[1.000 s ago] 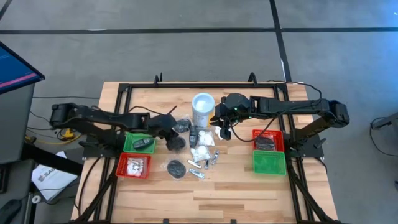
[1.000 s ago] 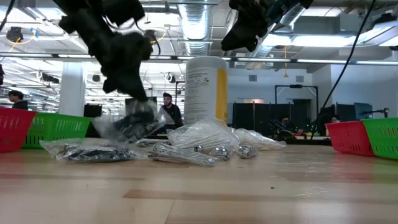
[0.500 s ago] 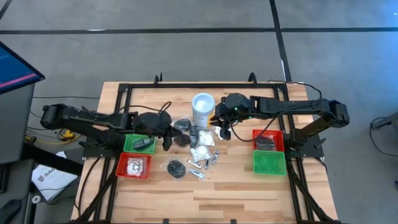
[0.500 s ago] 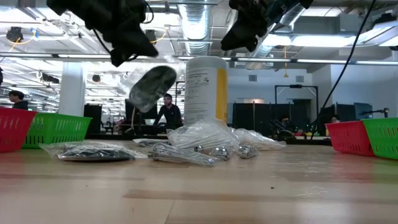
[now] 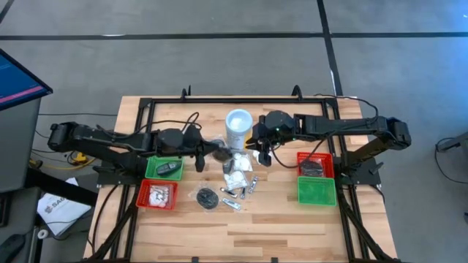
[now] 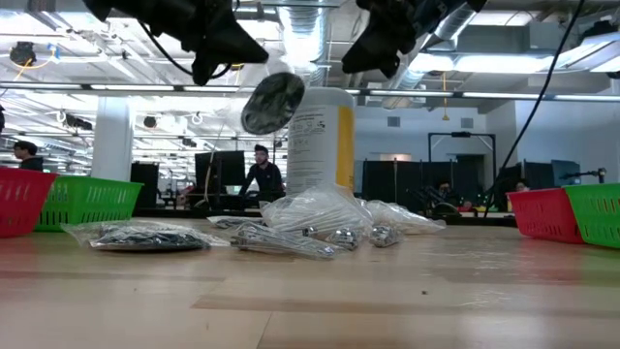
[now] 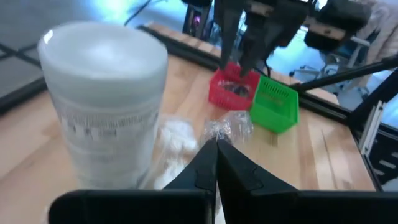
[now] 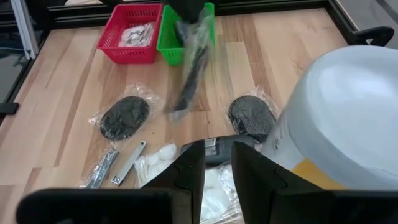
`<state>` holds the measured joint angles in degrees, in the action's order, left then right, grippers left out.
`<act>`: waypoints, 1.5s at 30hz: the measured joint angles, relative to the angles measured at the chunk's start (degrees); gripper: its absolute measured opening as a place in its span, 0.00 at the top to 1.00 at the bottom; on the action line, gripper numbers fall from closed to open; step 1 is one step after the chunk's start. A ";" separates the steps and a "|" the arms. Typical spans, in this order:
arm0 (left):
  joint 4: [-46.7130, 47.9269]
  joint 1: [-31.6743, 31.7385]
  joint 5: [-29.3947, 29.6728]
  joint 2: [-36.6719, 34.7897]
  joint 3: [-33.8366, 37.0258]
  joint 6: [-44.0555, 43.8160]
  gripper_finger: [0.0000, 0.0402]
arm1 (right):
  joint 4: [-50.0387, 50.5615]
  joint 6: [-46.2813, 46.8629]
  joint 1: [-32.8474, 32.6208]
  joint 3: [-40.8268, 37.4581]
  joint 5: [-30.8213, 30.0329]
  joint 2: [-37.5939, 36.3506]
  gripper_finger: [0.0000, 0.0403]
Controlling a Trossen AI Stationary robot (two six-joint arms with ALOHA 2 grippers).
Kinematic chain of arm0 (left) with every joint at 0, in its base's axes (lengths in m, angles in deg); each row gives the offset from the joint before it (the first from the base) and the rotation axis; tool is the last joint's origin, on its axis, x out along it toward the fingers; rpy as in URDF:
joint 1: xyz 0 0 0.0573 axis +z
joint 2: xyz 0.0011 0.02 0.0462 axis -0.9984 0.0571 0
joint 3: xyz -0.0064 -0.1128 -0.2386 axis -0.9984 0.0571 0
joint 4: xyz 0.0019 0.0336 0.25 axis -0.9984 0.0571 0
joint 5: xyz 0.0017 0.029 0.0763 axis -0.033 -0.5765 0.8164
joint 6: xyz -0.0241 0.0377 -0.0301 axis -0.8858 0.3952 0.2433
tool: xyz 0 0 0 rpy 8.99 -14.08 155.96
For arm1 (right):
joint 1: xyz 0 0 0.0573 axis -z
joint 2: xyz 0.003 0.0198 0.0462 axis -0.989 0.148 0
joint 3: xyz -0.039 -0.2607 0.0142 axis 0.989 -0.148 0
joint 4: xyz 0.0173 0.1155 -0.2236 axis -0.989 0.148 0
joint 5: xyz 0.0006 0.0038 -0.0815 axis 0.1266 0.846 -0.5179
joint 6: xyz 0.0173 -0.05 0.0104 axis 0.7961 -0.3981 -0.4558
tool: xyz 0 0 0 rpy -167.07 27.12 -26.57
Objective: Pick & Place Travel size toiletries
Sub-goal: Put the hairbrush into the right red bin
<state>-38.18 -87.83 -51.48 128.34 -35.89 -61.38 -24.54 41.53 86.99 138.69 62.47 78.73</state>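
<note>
My left gripper (image 5: 207, 153) is clamped on a bagged black round pot (image 6: 272, 102), lifted off the table just beside the white canister (image 5: 238, 128). My right gripper (image 5: 262, 155) hovers on the canister's other side, fingers slightly apart, above the pile of small packets (image 5: 238, 177).

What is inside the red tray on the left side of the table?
In the high view the red tray holds white packets. Anything lying under them is covered and cannot be seen.
</note>
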 joint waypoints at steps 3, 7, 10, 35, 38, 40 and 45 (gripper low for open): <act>-1.99 0.00 0.23 0.00 0.00 1.27 1.00 | -0.18 0.00 -0.64 0.00 0.00 0.00 0.82; -4.81 0.00 1.33 0.57 0.00 1.82 1.00 | -0.44 0.00 -1.54 0.00 0.00 0.00 0.82; -5.66 0.00 2.09 1.83 0.00 1.90 1.00 | -0.44 0.01 -2.23 0.00 0.00 0.00 0.82; -14.32 0.00 2.04 7.63 0.00 5.62 1.00 | 0.26 3.45 -2.86 -0.02 1.64 -0.02 0.65; -15.29 0.00 2.04 7.63 0.00 5.86 1.00 | -0.67 3.45 -2.86 -0.02 1.49 -0.04 0.57; -15.69 -0.02 2.04 7.63 0.00 5.99 1.00 | -1.54 3.41 -2.86 -0.02 1.47 0.24 0.53; -16.68 -0.12 2.04 7.63 0.00 6.00 1.00 | -4.33 2.99 -2.86 0.03 1.46 1.28 0.46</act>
<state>-54.86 -87.95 -49.44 135.97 -35.89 -55.38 -28.87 44.52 84.12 138.72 63.93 80.00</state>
